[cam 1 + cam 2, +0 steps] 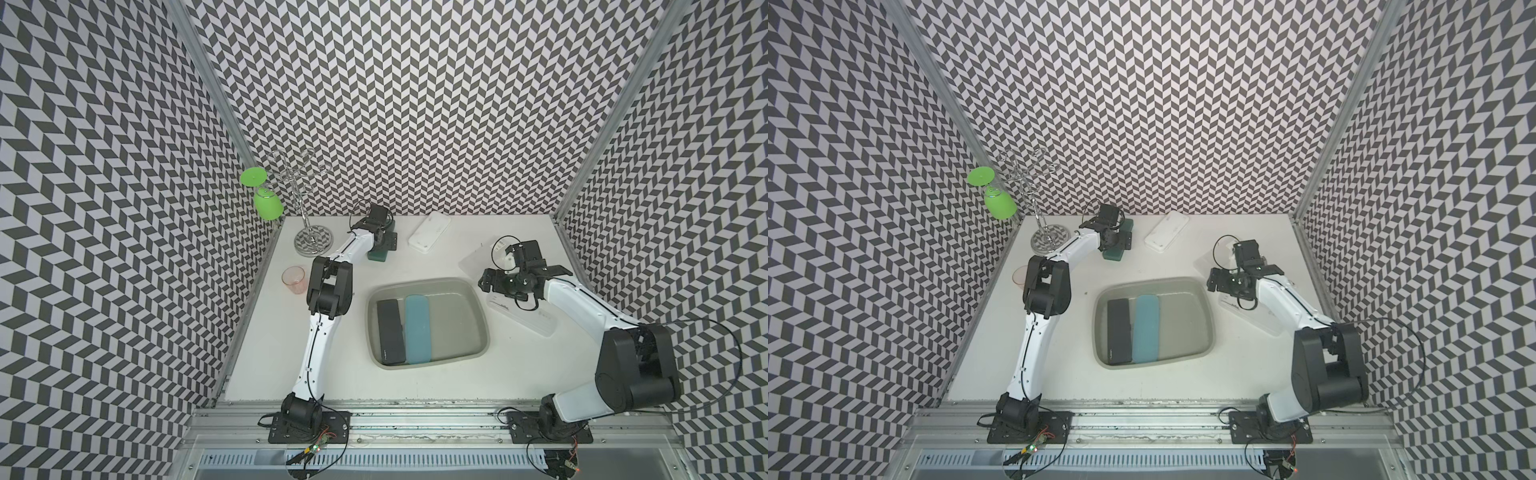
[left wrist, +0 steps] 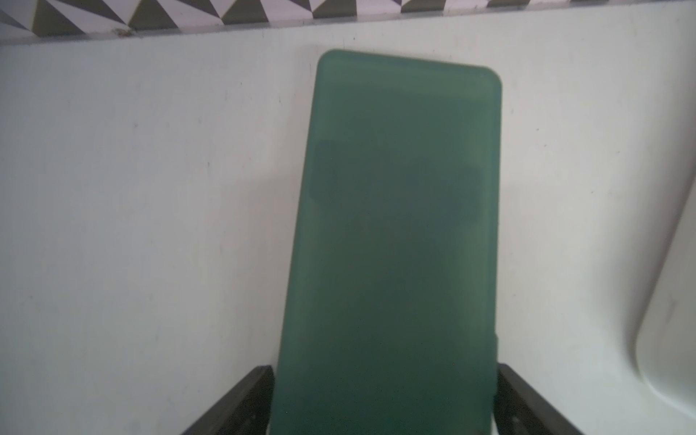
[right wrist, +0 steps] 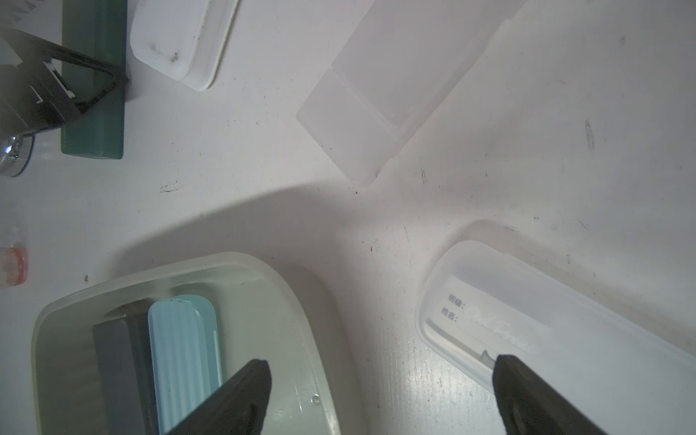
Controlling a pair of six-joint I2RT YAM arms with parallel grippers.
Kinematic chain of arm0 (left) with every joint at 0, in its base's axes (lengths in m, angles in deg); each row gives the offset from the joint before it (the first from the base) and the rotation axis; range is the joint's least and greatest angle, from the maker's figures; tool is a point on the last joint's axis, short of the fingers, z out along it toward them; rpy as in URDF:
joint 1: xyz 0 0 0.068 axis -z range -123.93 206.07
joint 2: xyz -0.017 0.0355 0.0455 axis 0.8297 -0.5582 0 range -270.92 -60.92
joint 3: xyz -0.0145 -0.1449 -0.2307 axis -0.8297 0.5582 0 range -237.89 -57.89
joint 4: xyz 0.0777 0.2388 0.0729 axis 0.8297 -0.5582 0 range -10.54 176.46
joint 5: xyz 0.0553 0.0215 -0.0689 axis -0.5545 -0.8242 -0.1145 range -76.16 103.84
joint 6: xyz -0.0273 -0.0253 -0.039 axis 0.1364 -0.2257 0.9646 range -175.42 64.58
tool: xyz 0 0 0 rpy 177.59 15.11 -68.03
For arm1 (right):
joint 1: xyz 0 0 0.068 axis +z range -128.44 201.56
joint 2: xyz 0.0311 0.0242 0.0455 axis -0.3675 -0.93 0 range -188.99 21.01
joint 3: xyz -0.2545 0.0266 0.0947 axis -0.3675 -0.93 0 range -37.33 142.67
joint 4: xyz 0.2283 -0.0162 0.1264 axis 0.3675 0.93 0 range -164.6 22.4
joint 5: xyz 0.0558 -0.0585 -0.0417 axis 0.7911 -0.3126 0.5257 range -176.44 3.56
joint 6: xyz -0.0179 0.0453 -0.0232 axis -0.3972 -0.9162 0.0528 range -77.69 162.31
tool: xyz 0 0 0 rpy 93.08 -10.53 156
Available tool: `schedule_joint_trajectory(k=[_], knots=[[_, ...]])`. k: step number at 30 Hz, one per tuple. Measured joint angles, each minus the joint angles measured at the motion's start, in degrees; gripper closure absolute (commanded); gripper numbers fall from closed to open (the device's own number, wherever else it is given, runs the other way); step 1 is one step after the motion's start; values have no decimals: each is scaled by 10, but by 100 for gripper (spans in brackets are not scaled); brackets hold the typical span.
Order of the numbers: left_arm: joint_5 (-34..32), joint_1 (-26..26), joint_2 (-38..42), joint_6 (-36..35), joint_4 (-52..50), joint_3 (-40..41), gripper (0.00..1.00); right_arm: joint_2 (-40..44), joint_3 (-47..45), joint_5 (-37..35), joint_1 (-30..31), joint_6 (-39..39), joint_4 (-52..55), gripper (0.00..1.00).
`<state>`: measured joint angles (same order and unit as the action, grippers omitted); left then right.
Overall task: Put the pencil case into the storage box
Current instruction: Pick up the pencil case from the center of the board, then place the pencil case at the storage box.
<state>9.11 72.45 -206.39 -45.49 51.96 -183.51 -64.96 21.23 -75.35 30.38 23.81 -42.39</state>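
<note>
Well, the green pencil case point(image 2: 395, 226) lies flat at the far edge of the table point(image 1: 415, 382), well apart from the storage box point(image 1: 455, 324). It looks to me like a light, stiff plastic shell with smooth sides, so I'd pinch it across its narrow width near mid-length to stop it swinging or slipping.

My left gripper point(image 2: 383, 371) straddles it, fingers point(image 2: 260, 380) right against both long edges; whether they have clamped I cannot tell. The right gripper point(image 3: 380, 361) hangs wide and empty beside the box.

I count six cases:
- in the box, a dark grey case point(image 1: 390, 332) and a blue case point(image 1: 417, 328)
- outside it, the green one, a white case point(image 1: 429, 231), a frosted case point(image 3: 395, 86) and a labelled clear case point(image 3: 565, 339)

There is one box.
</note>
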Motion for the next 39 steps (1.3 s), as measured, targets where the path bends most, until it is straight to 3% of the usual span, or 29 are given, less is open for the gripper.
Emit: schedule_joint_trajectory(k=[2, 15, 24, 33, 39], knots=[[1, 0, 0, -1, 0, 1, 25, 0, 0, -2, 0, 0, 2, 4], [-10, 8, 33, 10, -26, 31, 24, 0, 0, -4, 0, -2, 8, 4], [-30, 80, 156, 76, -102, 54, 23, 0, 2, -2, 0, 0, 7, 4], [-34, 213, 351, 193, -103, 255, 25, 0, -7, 14, 0, 5, -23, 3], [-39, 268, 403, 264, -94, 387, 25, 0, -32, 27, 0, 16, -36, 3]])
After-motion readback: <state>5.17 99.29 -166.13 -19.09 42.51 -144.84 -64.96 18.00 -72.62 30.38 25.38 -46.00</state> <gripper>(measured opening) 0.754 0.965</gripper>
